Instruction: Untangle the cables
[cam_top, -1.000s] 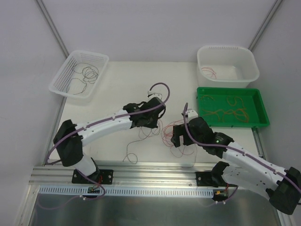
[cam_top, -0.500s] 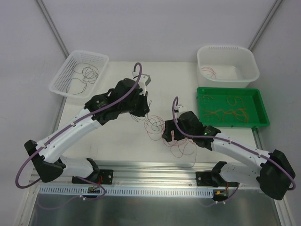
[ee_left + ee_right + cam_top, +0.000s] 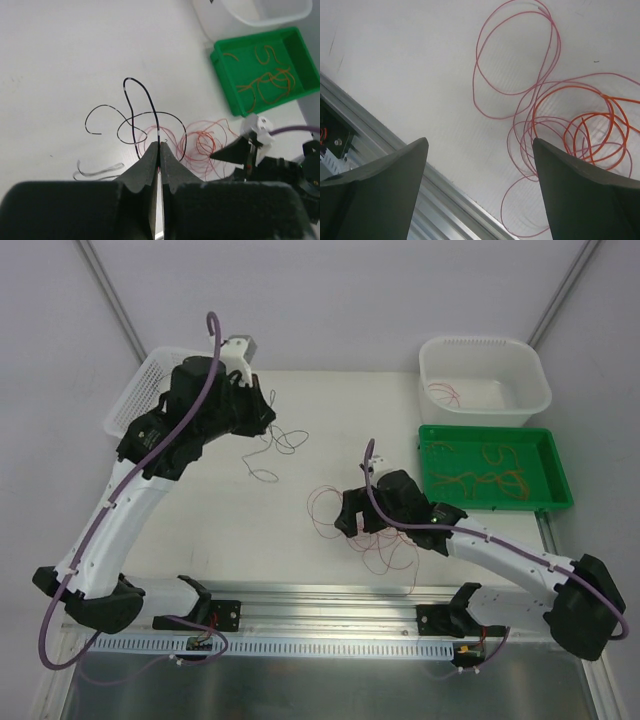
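Separation step | left pincer [image 3: 159, 147] clamped on black cable [image 3: 150, 107], held high beside white basket [image 3: 135, 400], likely its bin; right pincer [image 3: 480, 145] wide above red-orange tangle [image 3: 560, 135] on table [image 3: 330, 400], seemingly ready to pick next

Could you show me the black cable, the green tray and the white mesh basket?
black cable [image 3: 156, 122], left wrist view, on its straight upright stretch.
green tray [image 3: 500, 506], top view, on its near rim.
white mesh basket [image 3: 135, 405], top view, on its left wall.
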You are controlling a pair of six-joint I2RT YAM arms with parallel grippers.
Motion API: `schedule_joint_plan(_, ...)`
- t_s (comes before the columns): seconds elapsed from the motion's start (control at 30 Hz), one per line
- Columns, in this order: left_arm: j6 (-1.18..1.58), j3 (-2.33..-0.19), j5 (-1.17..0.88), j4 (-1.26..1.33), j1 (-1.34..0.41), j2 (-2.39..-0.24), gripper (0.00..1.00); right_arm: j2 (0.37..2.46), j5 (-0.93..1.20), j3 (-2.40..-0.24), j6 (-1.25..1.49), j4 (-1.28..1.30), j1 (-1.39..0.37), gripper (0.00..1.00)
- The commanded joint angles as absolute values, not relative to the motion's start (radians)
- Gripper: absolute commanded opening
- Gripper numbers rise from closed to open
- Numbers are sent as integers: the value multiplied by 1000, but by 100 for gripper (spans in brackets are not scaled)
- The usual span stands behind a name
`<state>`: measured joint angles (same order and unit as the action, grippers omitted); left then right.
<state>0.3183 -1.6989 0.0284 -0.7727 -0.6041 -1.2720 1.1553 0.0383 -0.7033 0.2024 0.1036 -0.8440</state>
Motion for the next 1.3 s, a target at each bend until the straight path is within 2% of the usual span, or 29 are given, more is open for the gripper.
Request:
schedule_joint_plan(0.0, 258, -1814, 59, -781, -540, -1275, 0, 1062, 11, -718, 154, 199, -871, 91)
schedule_joint_plan(0.33, 166, -2069, 241, -727, -201, -1547, 0, 778, -83, -696, 103, 471, -885, 94)
schedule_joint_plan(0.47, 187, -2189, 236, -677, -81, -1687, 0, 663, -110, -703, 95, 560, -885, 95)
schedule_joint_plan(0.63, 184, -2316, 275, -621, -6, -1902, 0, 618, -153, -718, 77, 618, -885, 99)
schedule_joint_plan(0.77, 224, -2349, 230, -583, 102, -2028, 0, 627, -176, -727, 60, 660, -884, 99)
schedule_joint_plan(0.8, 225, -2349, 212, -574, 112, -2049, 7, 632, -187, -726, 58, 661, -885, 100)
schedule_joint_plan(0.83, 227, -2352, 201, -557, 120, -2089, 28, 641, -195, -723, 58, 663, -885, 100)
schedule_joint_plan(0.87, 224, -2353, 180, -554, 124, -2108, 43, 649, -199, -721, 58, 661, -884, 99)
schedule_joint_plan(0.93, 224, -2358, 124, -552, 132, -2131, 65, 673, -207, -716, 58, 652, -884, 100)
schedule_joint_plan(0.97, 236, -2347, 109, -552, 129, -2125, 81, 681, -212, -713, 58, 641, -885, 100)
schedule_joint_plan(1.07, 293, -2249, 32, -549, 126, -2050, 97, 715, -225, -713, 66, 615, -881, 100)
schedule_joint_plan(1.27, 293, -1967, -87, -549, 19, -1821, 99, 827, -186, -716, 101, 592, -807, 100)
